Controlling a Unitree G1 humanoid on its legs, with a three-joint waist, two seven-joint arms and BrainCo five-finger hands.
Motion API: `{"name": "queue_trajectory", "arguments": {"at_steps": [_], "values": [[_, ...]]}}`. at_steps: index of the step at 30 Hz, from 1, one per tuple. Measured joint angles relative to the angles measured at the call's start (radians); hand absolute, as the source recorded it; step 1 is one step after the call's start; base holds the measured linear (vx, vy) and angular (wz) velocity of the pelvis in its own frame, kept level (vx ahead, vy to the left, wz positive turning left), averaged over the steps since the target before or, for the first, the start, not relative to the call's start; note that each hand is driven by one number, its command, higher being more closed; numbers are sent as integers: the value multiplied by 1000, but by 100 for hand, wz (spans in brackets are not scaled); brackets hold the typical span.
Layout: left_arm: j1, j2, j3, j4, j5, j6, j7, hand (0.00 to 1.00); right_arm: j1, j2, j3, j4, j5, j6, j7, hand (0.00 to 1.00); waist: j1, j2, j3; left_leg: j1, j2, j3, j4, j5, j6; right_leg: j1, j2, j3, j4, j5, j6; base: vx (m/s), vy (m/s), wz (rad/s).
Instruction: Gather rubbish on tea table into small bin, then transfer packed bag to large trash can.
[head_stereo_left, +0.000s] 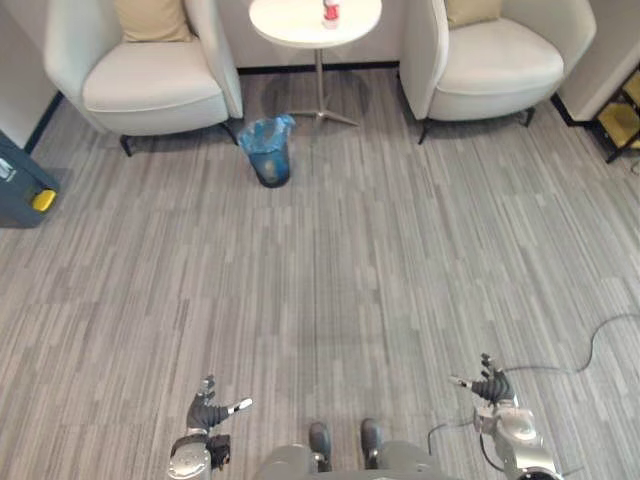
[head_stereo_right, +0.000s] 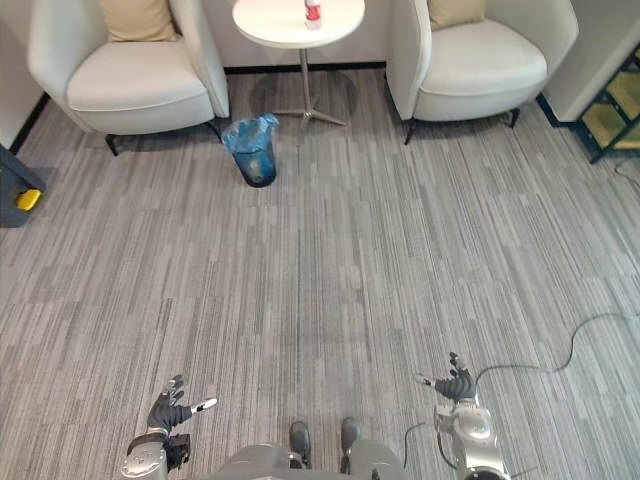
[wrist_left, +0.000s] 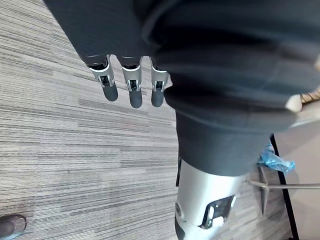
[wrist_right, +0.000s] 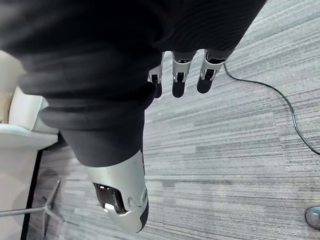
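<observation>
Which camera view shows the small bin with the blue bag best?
The left eye view: the small bin stands whole on the carpet between the armchair and the round table, its blue bag open. The right eye view shows nearly the same. The left wrist view catches a scrap of the blue bag.

Matt carpet, smooth upholstery, crinkled plastic

The floor (head_stereo_left: 330, 290) is grey striped carpet, matt and finely ribbed. The left armchair (head_stereo_left: 150, 90) and right armchair (head_stereo_left: 500, 60) have smooth cream upholstery with a faint sheen, and the cushion (head_stereo_left: 152, 18) is tan cloth. The tea table (head_stereo_left: 290, 22) has a smooth white top on a thin shiny metal stem. A crinkled, glossy blue plastic bag (head_stereo_left: 265, 135) lines the small bin (head_stereo_left: 272, 172). The large trash can (head_stereo_left: 18, 180) looks like matt grey plastic.
</observation>
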Motion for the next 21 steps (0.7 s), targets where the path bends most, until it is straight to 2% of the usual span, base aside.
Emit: {"name": "queue_trajectory", "arguments": {"at_steps": [2,3,5,6,7,8,9,10,11,12,13,14,15,16,17,18,19,20,21], "values": [[-6,1,-11,0,-1,2,9,0,-9,-4,3,-2,21,0,-2,0,-3,3,16,47,8,-11,-24,-10,5,-48,-29,-56,-47,-8,-3,366,-6,18],[-21,-2,-14,1,-7,3,11,0,-21,-14,4,-4,24,-1,-4,0,-18,15,34,78,29,-25,-37,-16,2,-78,-32,-87,-122,-2,-4,454,-70,45],[-49,-2,-19,1,-13,3,14,0,-41,-23,4,-8,27,-3,-8,0,-38,33,54,115,68,-50,-76,-19,-11,-134,-13,-98,-293,70,3,567,-132,55],[-59,2,-20,2,-13,3,23,0,-42,-22,5,-27,30,-3,-9,0,-51,25,56,141,74,-68,-96,-18,-36,-152,-9,-84,-412,173,-2,619,-179,49],[-63,0,-21,2,-12,3,28,0,-34,-23,4,-41,31,-3,-10,0,-57,23,56,158,79,-77,-97,-28,-53,-157,-10,-79,-405,243,-21,652,-203,44],[-69,-11,-21,4,-12,3,29,0,-31,-30,4,-55,31,-4,-17,0,-58,35,55,176,106,-85,-80,-35,-74,-171,-3,-83,-319,252,-78,545,-195,20],[-81,-8,-30,4,-12,3,28,0,-35,-26,4,-87,31,-6,-21,0,-57,34,56,152,120,-83,2,-11,-113,-178,-3,-92,-246,172,-95,644,-263,14],[-82,-10,-30,2,-12,1,28,0,-37,-24,5,-94,31,-7,-21,0,-58,34,56,126,129,-84,75,2,-131,-165,-2,-98,-232,142,-103,919,-368,26],[-76,-23,-28,3,-11,1,28,0,-31,-14,10,-105,31,-7,-24,0,-62,42,64,-1,180,-81,443,132,-117,-47,23,-124,-270,81,-127,662,-270,26],[-71,-30,-28,1,-11,0,27,0,-23,-7,21,-114,31,-7,-26,0,-58,43,65,-48,207,-77,580,174,-105,9,40,-127,-299,68,-131,683,-266,13],[-62,-37,-28,-5,-11,0,27,0,-14,7,36,-127,32,-8,-31,0,-46,40,69,-108,246,-59,756,158,-86,96,66,-122,-344,61,-139,627,-213,-10],[-54,-48,-29,-14,-12,1,26,0,-8,31,44,-159,35,-17,-43,0,-21,17,79,-197,265,-21,909,124,-72,221,77,-105,-410,54,-152,627,-213,-17],[-52,-52,-29,-19,-12,1,26,0,-7,35,45,-167,36,-21,-44,0,-16,12,79,-218,264,-10,921,118,-71,244,76,-100,-423,53,-152,698,-176,-19],[-48,-69,-30,-43,-12,-1,25,0,-5,45,46,-197,45,-34,-46,0,8,3,78,-301,262,37,916,105,-52,323,75,-82,-494,52,-153,450,-86,-15],[-42,-77,-30,-56,-12,-3,26,0,-10,46,46,-204,49,-40,-46,0,15,3,78,-347,259,55,890,102,-48,358,76,-76,-529,51,-153,668,-94,-31],[-35,-90,-30,-70,-12,-8,25,0,-25,43,45,-208,55,-42,-46,0,35,4,78,-424,243,87,790,95,-37,413,75,-58,-590,43,-154,549,-10,-47],[-32,-98,-32,-72,-12,-8,25,0,-37,38,45,-208,57,-42,-46,0,63,4,79,-489,207,82,632,96,-38,457,64,-33,-629,22,-137,554,15,-57],[-32,-100,-32,-72,-12,-9,26,0,-43,35,46,-201,60,-42,-45,0,72,4,79,-509,186,72,538,102,-47,478,59,-23,-642,5,-127,578,59,-62],[-19,-107,-33,-71,-13,-6,26,0,-56,27,43,-183,62,-41,-47,0,88,4,78,-511,144,42,325,141,-95,521,51,-3,-658,-27,-109,607,124,-63]]}}
